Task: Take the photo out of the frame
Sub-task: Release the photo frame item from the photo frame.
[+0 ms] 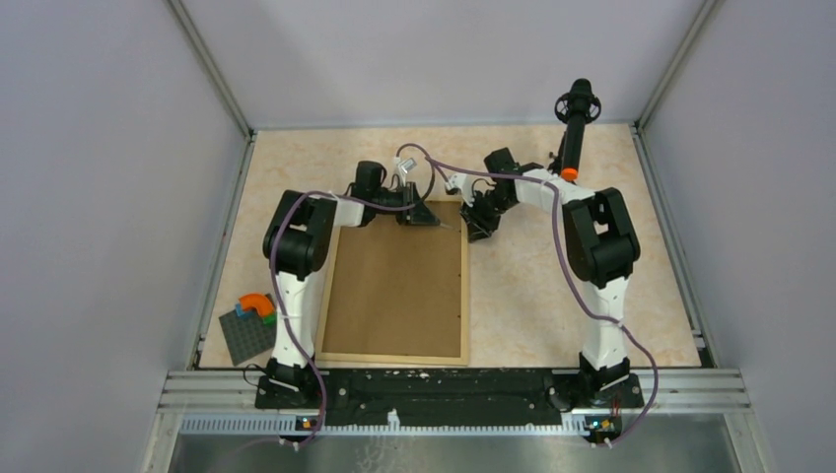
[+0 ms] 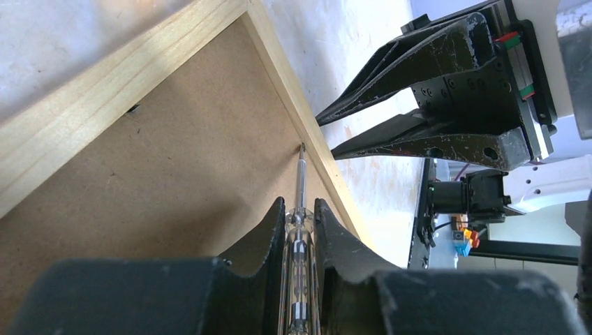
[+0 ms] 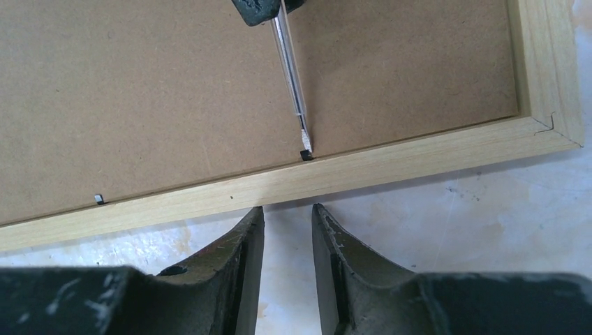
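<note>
The frame (image 1: 394, 296) lies under your left gripper (image 2: 299, 206), pinching a screwdriver (image 2: 299, 279) seemingly touching its tab (image 3: 305, 155); right gripper (image 3: 287, 209) spread alongside.

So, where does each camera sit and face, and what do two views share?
Top: above and behind, looking down at the frame; left arm, right arm show.
Left wrist: along the left pincer, shut on a screwdriver, toward the frame's corner.
Right wrist: down past the open right pincer onto the frame's edge.
Shared: screwdriver tip.
</note>
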`<action>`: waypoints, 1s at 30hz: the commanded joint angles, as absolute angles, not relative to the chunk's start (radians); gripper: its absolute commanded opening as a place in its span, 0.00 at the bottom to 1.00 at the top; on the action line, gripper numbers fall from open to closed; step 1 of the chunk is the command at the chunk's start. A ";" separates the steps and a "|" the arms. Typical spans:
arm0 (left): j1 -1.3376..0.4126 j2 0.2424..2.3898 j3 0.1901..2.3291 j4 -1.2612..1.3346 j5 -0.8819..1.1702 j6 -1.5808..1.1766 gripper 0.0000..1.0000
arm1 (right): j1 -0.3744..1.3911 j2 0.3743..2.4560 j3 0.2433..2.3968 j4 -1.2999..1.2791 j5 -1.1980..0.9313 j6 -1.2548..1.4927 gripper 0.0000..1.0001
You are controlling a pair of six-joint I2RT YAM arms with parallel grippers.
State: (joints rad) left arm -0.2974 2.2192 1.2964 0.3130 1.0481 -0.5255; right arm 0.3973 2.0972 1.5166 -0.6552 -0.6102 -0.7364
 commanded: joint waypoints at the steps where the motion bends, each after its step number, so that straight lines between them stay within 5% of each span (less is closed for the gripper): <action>1: -0.344 2.306 1.316 0.228 1.002 -0.489 0.00 | 0.461 2.138 1.555 -0.575 -0.603 -0.751 0.31; 21: -0.413 2.204 1.479 -0.092 0.953 -0.485 0.00 | 0.476 2.143 1.564 -0.469 -0.520 -0.602 0.29; 30: -0.415 2.111 1.371 0.011 0.866 -0.655 0.00 | 0.471 2.104 1.502 -0.380 -0.498 -0.502 0.29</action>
State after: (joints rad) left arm -0.3374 2.2009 1.4467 -0.0250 0.9279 -0.5850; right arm 0.4232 2.1036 1.5440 -0.6083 -0.4580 -0.5652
